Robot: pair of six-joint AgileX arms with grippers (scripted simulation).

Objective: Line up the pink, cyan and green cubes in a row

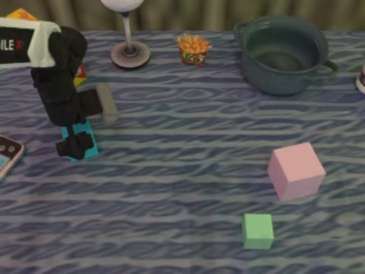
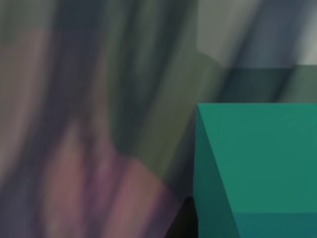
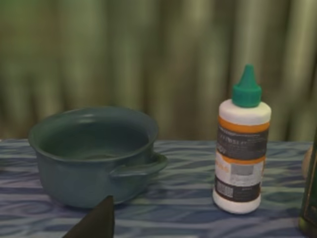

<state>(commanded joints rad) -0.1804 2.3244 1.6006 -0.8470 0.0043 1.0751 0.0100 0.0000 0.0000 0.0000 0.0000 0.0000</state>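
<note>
Nearest you, the green cube (image 1: 258,230) and the pink cube (image 1: 296,170) sit apart at the table's right, not yet in any row, while farther off at the left your left gripper (image 1: 77,144) holds the cyan cube (image 1: 80,142) clamped, leaving all the lining-up to do.

The left end effector (image 1: 77,144) covers most of the cyan cube (image 1: 85,137) in the top view (only slivers of cyan show around the black fingers). In the left wrist view that cube (image 2: 257,163) runs off the edge. A phone-like object (image 1: 7,154) is cut off at the counter's left.
</note>
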